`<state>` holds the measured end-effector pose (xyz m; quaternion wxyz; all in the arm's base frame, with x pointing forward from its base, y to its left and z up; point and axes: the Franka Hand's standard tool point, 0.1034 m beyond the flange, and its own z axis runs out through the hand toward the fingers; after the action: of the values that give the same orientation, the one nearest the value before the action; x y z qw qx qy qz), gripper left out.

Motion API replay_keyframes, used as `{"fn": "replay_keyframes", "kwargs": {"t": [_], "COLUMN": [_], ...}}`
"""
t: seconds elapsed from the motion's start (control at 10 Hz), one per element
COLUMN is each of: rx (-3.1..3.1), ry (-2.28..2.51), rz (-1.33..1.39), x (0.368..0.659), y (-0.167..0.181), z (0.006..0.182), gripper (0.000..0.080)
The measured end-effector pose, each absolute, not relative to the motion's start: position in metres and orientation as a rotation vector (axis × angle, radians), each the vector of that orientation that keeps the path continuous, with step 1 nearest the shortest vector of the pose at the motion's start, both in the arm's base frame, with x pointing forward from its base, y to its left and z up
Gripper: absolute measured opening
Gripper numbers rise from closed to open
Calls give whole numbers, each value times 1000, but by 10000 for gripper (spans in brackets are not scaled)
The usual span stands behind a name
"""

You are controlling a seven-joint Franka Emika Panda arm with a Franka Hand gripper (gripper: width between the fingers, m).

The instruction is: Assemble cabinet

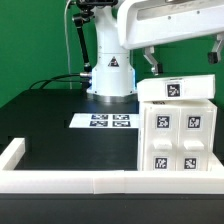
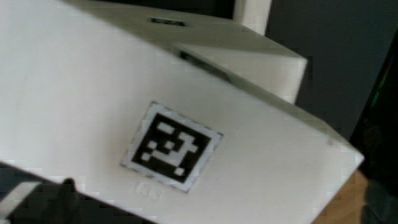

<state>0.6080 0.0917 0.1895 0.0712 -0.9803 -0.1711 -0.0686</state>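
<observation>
Gripper jaws spread wide and empty, we hover just above the cabinet at the worktop's near corner on the exterior view's right, where an off-centre descent could jab its top and knock it askew.

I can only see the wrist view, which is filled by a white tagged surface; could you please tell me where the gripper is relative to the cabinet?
Observer: The gripper hangs just above the cabinet, on the exterior view's right, with its jaws wide open and nothing between them.
Operator: Thank you. What lies in front of the cabinet?
Observer: A low white frame runs along the front, and the cabinet stands just behind it.
Operator: Is anything else lying nearby?
Observer: The marker board lies flat to the exterior view's left of the cabinet, apart from it and in front of the robot's base.
</observation>
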Motion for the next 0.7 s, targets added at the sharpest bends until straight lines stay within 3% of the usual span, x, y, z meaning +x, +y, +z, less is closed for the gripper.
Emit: {"fn": "replay_keyframes", "kwargs": {"t": [0.7], "rx": [-2660], "ry": [-1510], "rz": [-185], "x": [609], "y": [86], "z": [175], "gripper": [797]}}
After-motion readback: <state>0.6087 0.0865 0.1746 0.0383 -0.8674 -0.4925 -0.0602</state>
